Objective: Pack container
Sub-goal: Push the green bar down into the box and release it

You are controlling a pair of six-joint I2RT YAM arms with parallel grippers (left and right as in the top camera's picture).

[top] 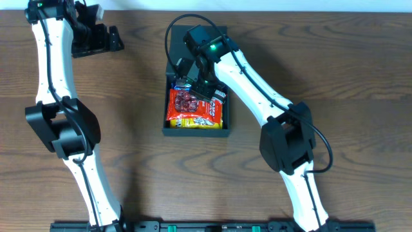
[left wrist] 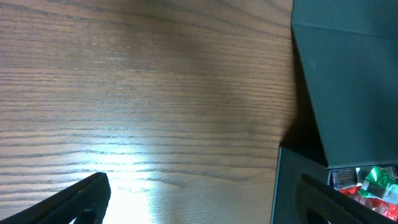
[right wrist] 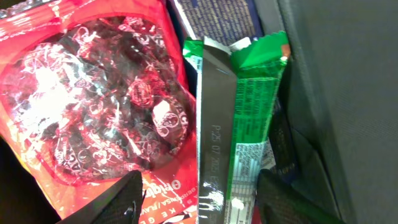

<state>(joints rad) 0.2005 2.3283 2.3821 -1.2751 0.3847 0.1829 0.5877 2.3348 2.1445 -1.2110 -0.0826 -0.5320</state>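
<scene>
Container (top: 193,132) holds red bag (top: 185,102); right hand (right wrist: 200,200) straddles green packet (right wrist: 249,118)

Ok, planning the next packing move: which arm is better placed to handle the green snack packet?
Right. The right gripper hangs in the black box, open jaws straddling the green snack packet; the left gripper, open, is off over bare table.

Dark wood-grain table (top: 135,122), black container (top: 193,133) resting on it, flap lid raised
</scene>
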